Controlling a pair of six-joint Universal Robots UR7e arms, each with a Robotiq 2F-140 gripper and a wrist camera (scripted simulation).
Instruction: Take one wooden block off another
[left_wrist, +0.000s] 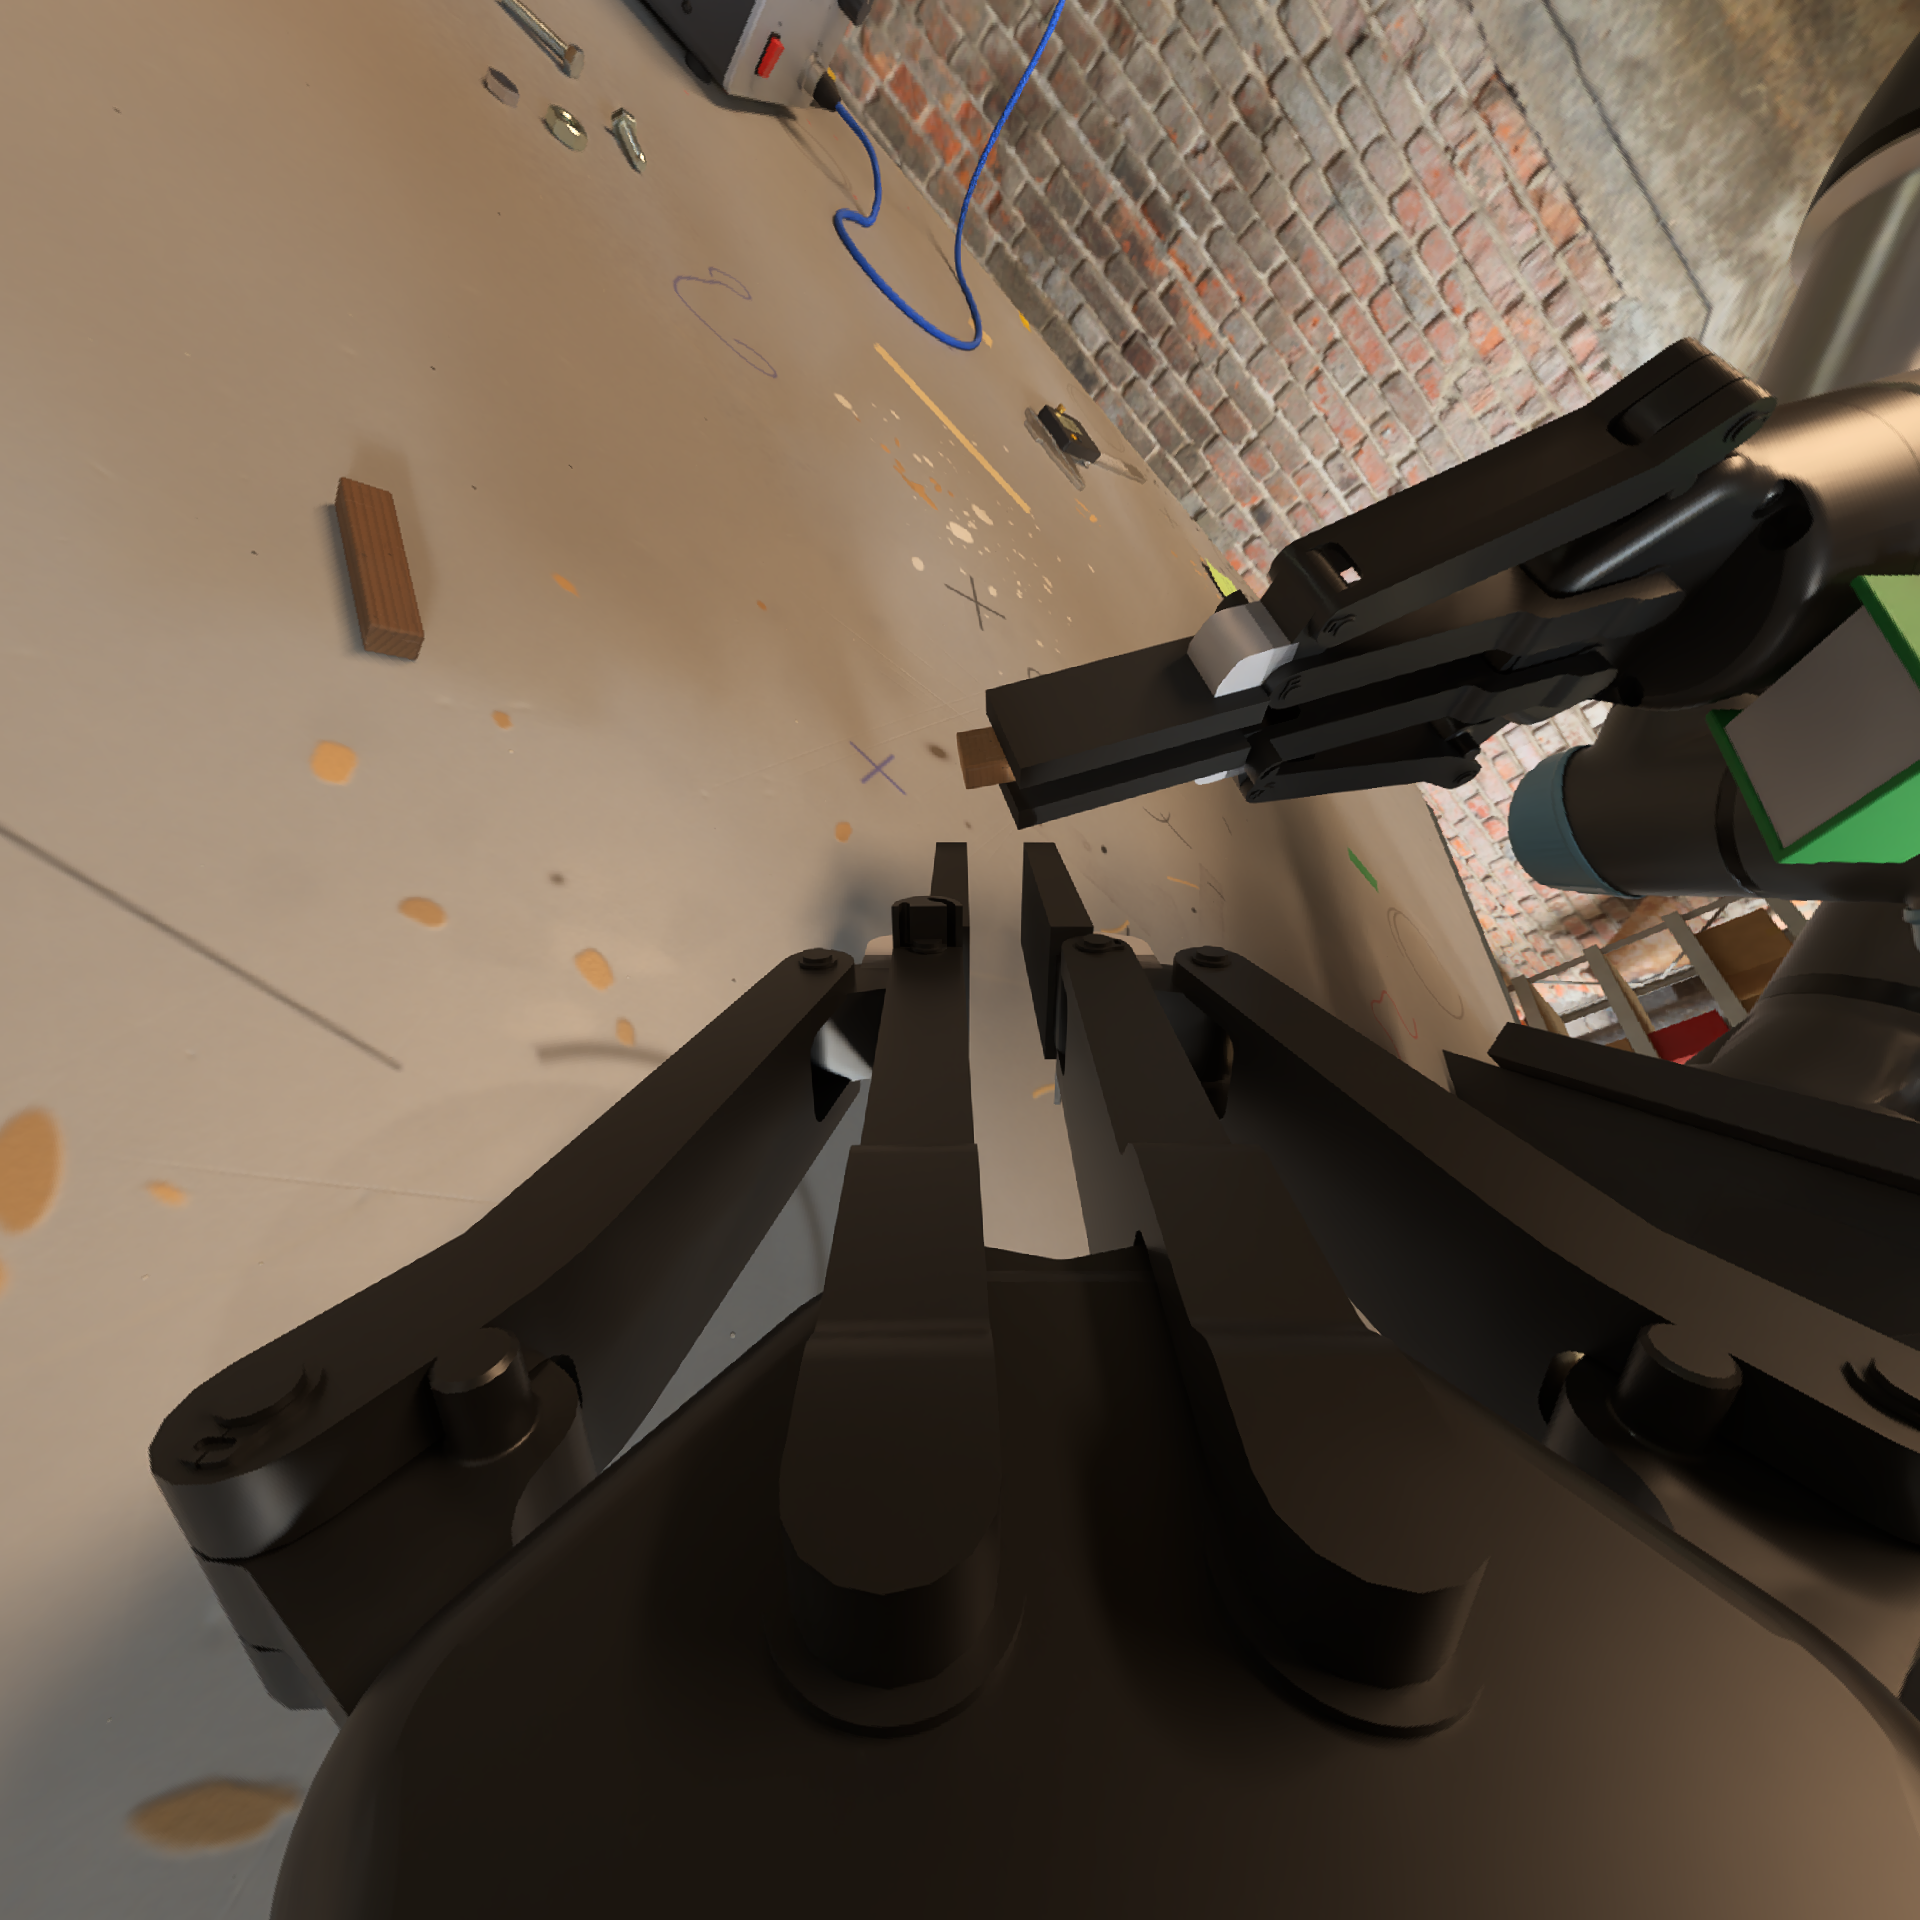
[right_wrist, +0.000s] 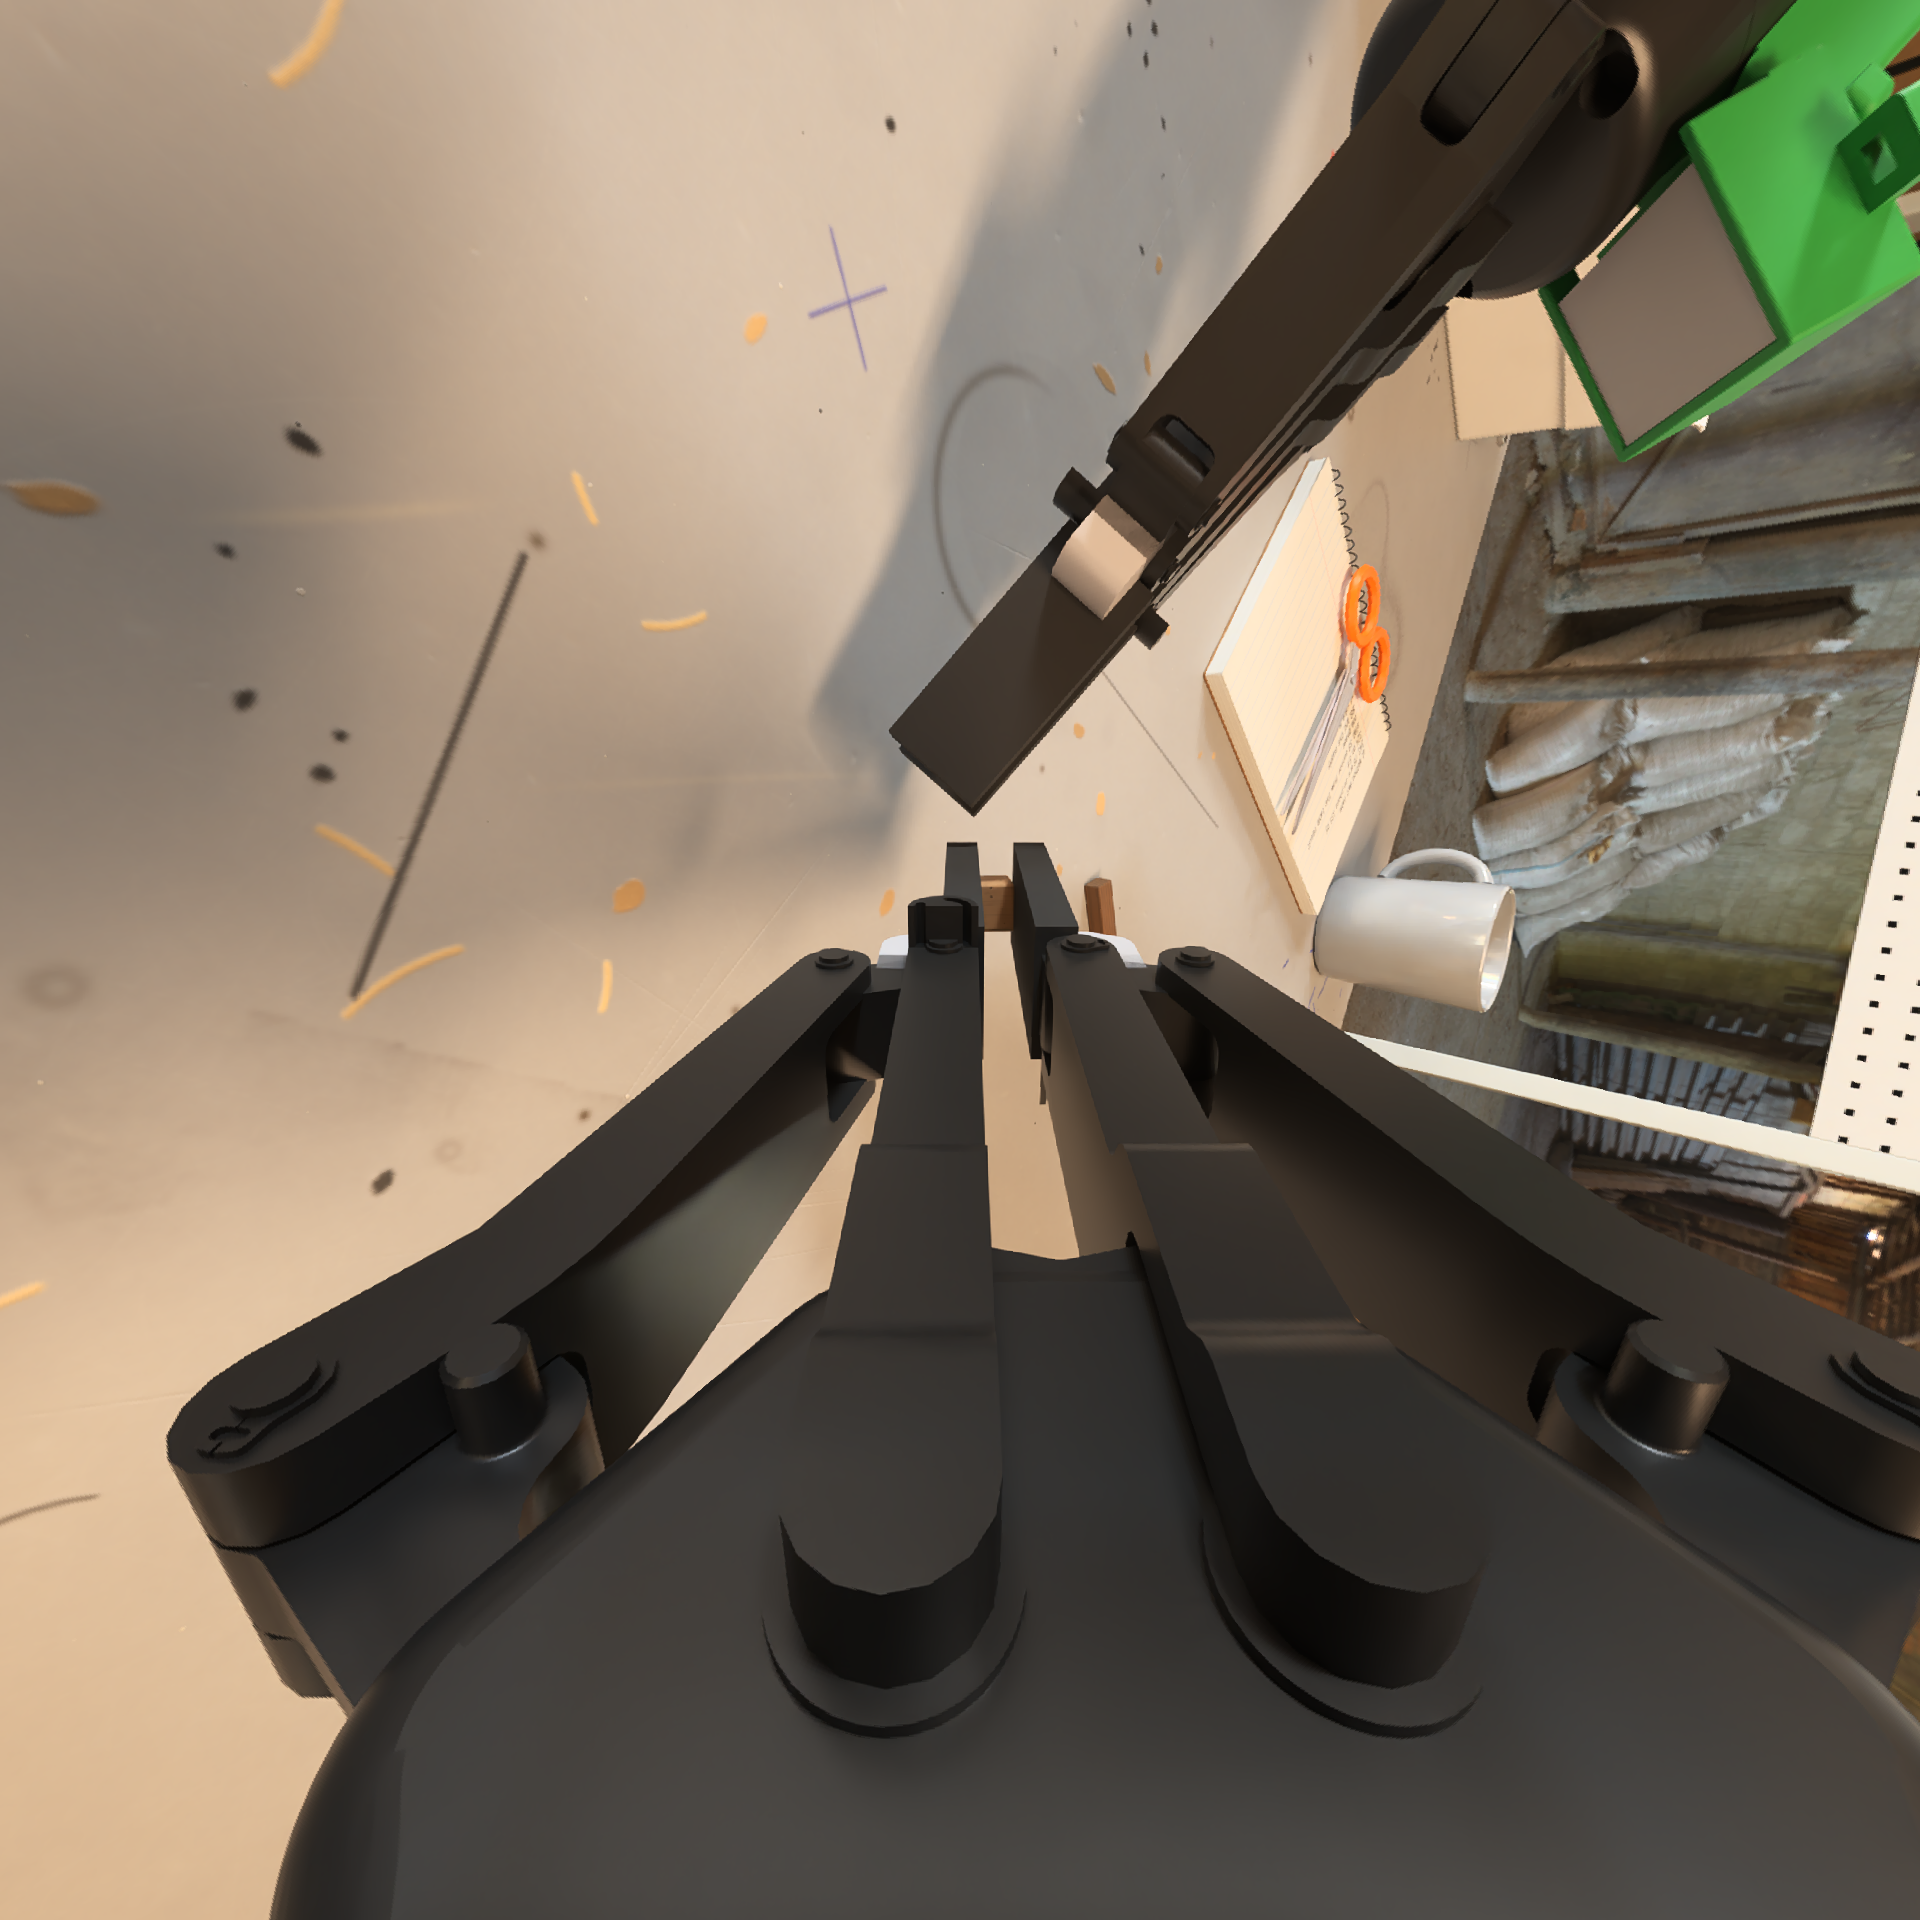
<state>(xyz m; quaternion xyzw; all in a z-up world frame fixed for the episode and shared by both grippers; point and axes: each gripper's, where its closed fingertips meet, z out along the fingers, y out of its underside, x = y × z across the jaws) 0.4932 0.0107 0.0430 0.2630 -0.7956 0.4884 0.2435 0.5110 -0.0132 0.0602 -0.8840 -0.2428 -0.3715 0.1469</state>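
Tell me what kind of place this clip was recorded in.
Probably a workshop or storeroom bench. The tan worktop is paint-spattered and pen-marked, with loose bolts and nuts by a brick wall. A notepad, orange-handled scissors and white mug lie near stacked sacks.
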